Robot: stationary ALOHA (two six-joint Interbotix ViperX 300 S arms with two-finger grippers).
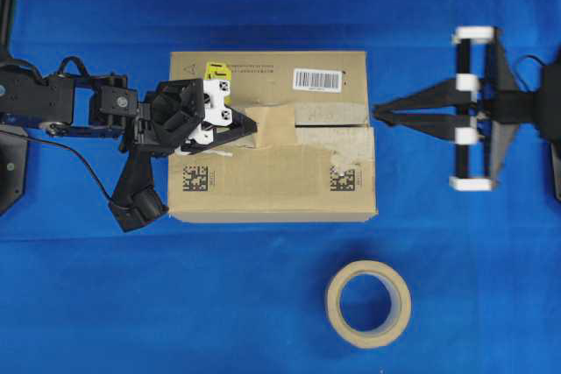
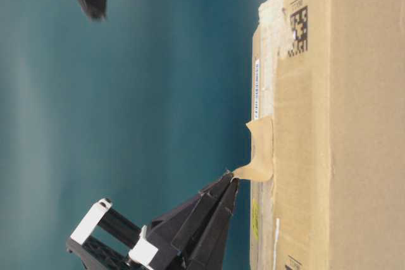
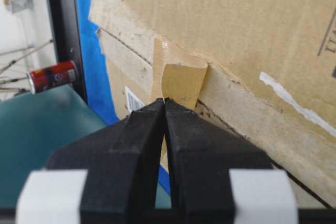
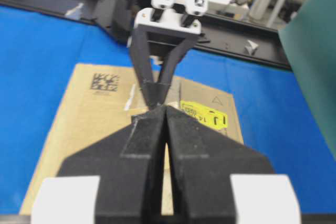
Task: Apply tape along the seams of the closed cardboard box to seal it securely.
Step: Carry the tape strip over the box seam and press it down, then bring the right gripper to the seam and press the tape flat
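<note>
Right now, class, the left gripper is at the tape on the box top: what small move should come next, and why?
Probably press the tape flat. The left gripper, shut, pinches its curled free end above the seam, while the right gripper, also shut, is in motion off the cardboard box edge.

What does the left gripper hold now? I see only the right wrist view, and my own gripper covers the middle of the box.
Observer: In the left wrist view the left gripper is shut on the free edge of a short piece of tan tape. The other end sticks to the cardboard box.
Operator: Is the piece flat on the seam?
Observer: No. From table level it curls up off the box top.
Operator: Where is the roll?
Observer: In the overhead view the tape roll lies on the blue cloth, below the box in the picture, apart from both grippers.
</note>
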